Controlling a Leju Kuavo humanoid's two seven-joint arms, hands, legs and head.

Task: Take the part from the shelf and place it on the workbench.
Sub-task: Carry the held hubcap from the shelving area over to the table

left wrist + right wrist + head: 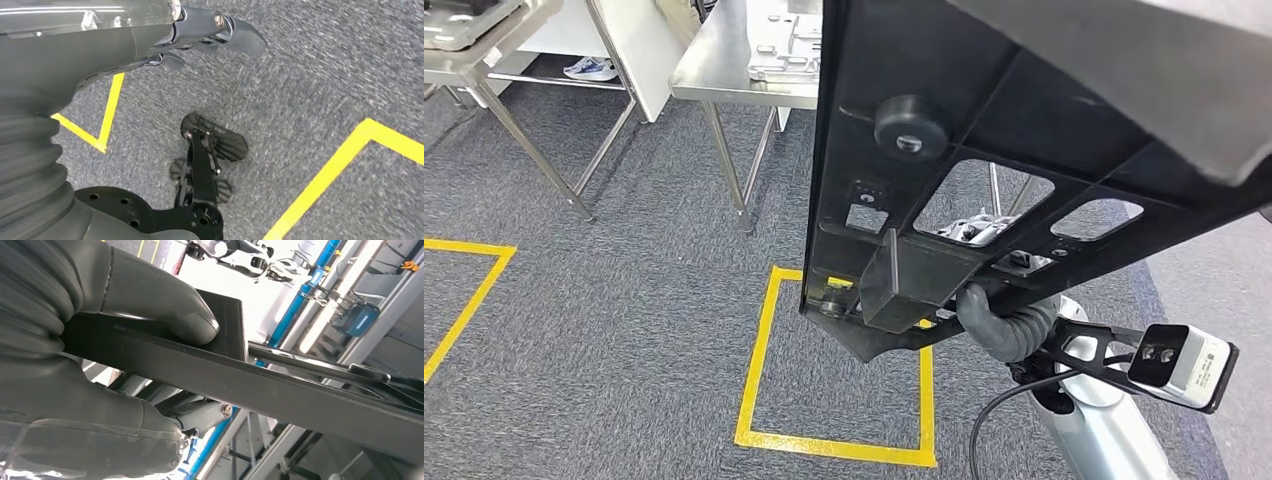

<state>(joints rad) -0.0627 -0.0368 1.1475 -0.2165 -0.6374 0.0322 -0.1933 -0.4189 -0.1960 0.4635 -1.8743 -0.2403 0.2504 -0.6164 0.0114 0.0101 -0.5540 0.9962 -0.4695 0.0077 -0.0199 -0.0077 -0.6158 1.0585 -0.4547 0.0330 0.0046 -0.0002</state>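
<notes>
My right hand (pixel 115 365) is raised in front of me, thumb (pixel 165 305) pressed on one face of the black part (pixel 984 170) and fingers (pixel 200 415) curled under its edge. My left hand (pixel 210 35) hangs low over the floor, holding nothing.

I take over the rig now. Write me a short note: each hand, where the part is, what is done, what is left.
Right hand: grips the black part at its lower edge, thumb pressed on it, held up high in front of the head view.
Left hand: holds nothing, hangs over the grey carpet.
Done: the part is taken and carried.
Left: reach the steel workbench ahead and set the part on it.
</notes>
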